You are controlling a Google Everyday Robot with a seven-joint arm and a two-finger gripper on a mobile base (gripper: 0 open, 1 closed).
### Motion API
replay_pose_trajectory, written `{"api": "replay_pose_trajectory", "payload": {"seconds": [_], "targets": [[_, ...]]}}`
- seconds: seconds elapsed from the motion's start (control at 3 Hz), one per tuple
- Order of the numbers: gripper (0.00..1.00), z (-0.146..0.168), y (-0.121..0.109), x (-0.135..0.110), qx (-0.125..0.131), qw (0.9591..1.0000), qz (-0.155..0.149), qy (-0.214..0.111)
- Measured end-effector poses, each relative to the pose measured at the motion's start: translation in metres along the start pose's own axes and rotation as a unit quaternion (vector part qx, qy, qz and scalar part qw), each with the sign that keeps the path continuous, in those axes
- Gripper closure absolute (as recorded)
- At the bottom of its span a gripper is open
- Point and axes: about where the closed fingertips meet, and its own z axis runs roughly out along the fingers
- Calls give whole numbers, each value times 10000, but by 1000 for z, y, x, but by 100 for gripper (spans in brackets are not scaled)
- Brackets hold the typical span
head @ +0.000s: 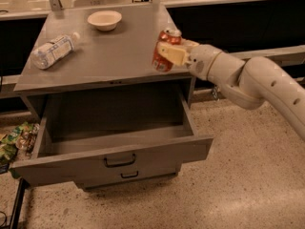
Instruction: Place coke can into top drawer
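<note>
The coke can (164,51) is red-orange with a silver top. My gripper (170,53) is shut on it and holds it upright in the air, over the front right edge of the cabinet top. A cream finger (173,54) crosses the can's side. The arm reaches in from the right. The top drawer (112,161) is pulled wide open below, grey, with a black handle on its front; its inside is bare. The can is above and a little behind the drawer's right rear corner.
A clear plastic water bottle (53,49) lies on its side at the left of the grey cabinet top (114,56). A cream bowl (104,19) stands at the back. A lower drawer (128,175) is closed. Snack bags (14,137) lie on the floor at left.
</note>
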Motion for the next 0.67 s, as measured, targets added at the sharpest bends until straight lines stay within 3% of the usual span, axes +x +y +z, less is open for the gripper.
{"api": "replay_pose_trajectory", "payload": {"seconds": [0.33,0.67], "targets": [[100,-1,64,31,-424,9985,-314,-141],[100,0,103,58,-658,9960,-579,-157]]}}
